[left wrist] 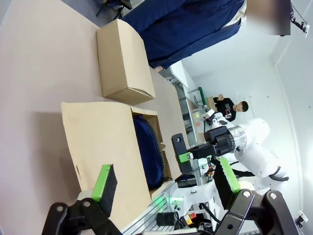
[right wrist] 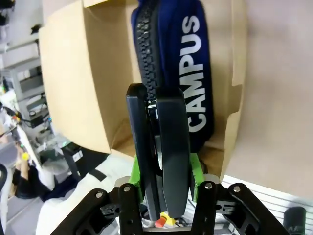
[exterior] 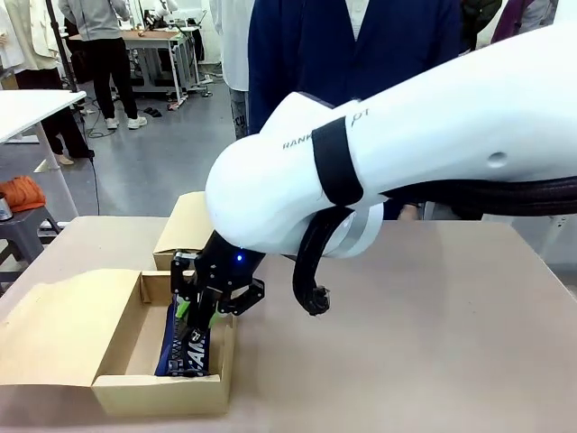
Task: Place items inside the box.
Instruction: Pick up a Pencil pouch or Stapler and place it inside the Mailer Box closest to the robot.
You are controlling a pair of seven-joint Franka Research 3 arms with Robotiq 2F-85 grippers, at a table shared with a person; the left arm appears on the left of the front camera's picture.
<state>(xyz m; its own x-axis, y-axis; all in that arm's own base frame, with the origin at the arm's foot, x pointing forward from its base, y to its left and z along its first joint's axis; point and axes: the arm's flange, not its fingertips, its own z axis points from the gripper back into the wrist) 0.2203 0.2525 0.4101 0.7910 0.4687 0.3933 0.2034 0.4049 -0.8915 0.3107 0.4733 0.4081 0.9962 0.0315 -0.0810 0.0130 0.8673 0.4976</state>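
An open cardboard box point(exterior: 117, 361) sits at the table's near left with its flap point(exterior: 54, 325) folded out. Inside it lies a navy blue zip pouch point(exterior: 185, 350) lettered "CAMPUS" point(right wrist: 188, 73). My right gripper point(exterior: 198, 314) hangs over the box, just above the pouch, shut on a black stapler point(right wrist: 161, 152) that stands lengthwise between the green pads point(right wrist: 194, 171). My left gripper point(left wrist: 165, 178) is open and holds nothing; it looks across at the box point(left wrist: 102, 142), the pouch point(left wrist: 146, 147) and the right gripper point(left wrist: 193, 155).
A second, closed cardboard box point(exterior: 185, 230) stands just behind the open one. A person in a dark blue coat point(exterior: 352, 54) stands at the far side. The right arm's white body point(exterior: 379, 162) spans the middle of the table.
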